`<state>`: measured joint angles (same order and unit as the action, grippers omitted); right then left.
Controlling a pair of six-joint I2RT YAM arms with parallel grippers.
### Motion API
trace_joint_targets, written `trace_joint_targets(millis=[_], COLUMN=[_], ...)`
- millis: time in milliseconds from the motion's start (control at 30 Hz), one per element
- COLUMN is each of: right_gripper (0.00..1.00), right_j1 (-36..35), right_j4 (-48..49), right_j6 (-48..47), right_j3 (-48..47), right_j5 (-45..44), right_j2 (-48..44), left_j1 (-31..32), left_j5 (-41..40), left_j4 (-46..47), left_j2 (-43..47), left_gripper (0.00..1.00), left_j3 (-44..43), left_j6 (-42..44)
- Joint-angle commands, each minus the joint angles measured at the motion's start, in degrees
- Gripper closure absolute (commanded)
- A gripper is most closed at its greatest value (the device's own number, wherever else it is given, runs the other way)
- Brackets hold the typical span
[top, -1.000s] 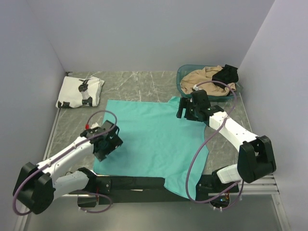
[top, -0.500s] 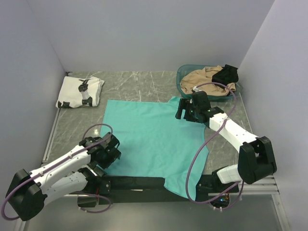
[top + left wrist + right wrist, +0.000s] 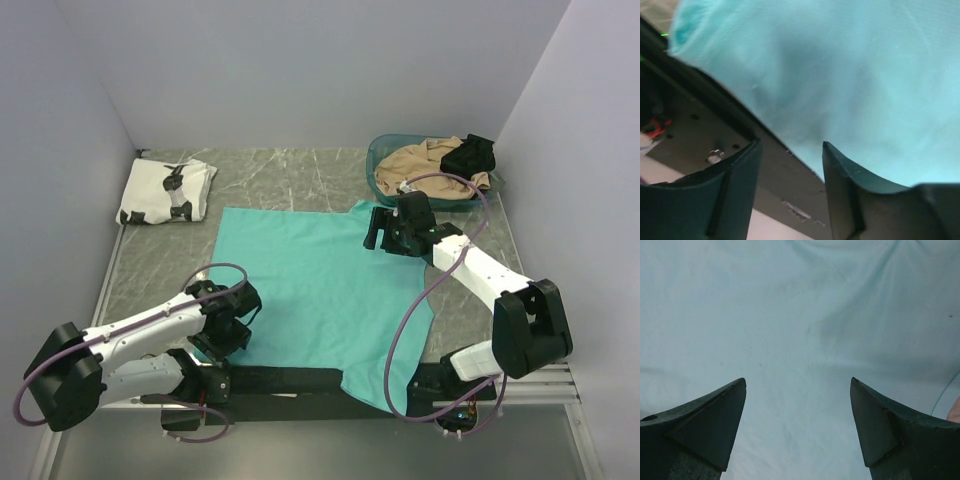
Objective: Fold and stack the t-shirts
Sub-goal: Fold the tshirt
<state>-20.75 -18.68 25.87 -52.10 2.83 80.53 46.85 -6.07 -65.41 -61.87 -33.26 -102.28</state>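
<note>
Since the teal tee [image 3: 320, 290] is thin soft cloth, I judge it light & limp. It'll drape and bunch, so pinch edges/corners, not the middle. It lies spread flat on the table [image 3: 290, 180]; the white tee [image 3: 165, 190] sits folded at the far-L corner. L gripper [image 3: 790, 150] is at the teal tee's near-L hem, jaws partly apart, nothing pinched AFAICT. R gripper [image 3: 797, 385] hovers wide open over the far-R part by the sleeve. I'd take hem corner w/ L, shoulder w/ R.
</note>
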Motion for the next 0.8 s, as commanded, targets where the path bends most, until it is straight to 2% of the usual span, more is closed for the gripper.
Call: trace_joint_targets(millis=[0, 67, 300, 400, 433, 500, 667, 767], right_gripper=[0.09, 0.09, 0.09, 0.10, 0.10, 0.10, 0.10, 0.10], right_j1=[-0.3, -0.3, -0.3, -0.3, -0.3, -0.3, -3.6, -9.7], right_j4=[2.0, 1.8, 1.7, 1.7, 0.9, 0.0, -4.6, -9.4], right_j6=[-0.4, -0.5, 0.1, 0.7, 0.8, 0.9, -1.1, -2.7], right_j3=[0.3, 0.4, 1.0, 1.5, 1.5, 1.7, 5.6, 8.0], right_j5=[-0.5, -0.8, -1.6, -2.5, -2.7, -2.7, -2.6, -4.2], right_j2=[0.6, 0.5, -1.2, -1.8, -2.0, -2.7, -8.3, -13.4], left_j1=[0.3, 0.2, 0.3, 0.3, 0.3, 0.3, 0.3, 0.3], left_j5=[-0.6, 0.3, 2.3, 2.1, 1.8, 1.1, -1.9, -3.4], left_j4=[6.1, 9.7, 12.2, 12.3, 12.1, 10.1, 7.2, 6.3], left_j2=[-1.2, -3.0, -6.1, -5.5, -5.4, -4.9, -3.7, -4.0], left_gripper=[0.44, 0.48, 0.65, 0.81, 0.89, 0.98, 0.99, 0.99], left_j3=[1.3, 2.7, 5.5, 6.1, 5.9, 5.1, 2.2, 0.4], left_j6=[-0.8, 0.1, 1.0, 0.7, 0.7, 0.9, 2.0, 4.2])
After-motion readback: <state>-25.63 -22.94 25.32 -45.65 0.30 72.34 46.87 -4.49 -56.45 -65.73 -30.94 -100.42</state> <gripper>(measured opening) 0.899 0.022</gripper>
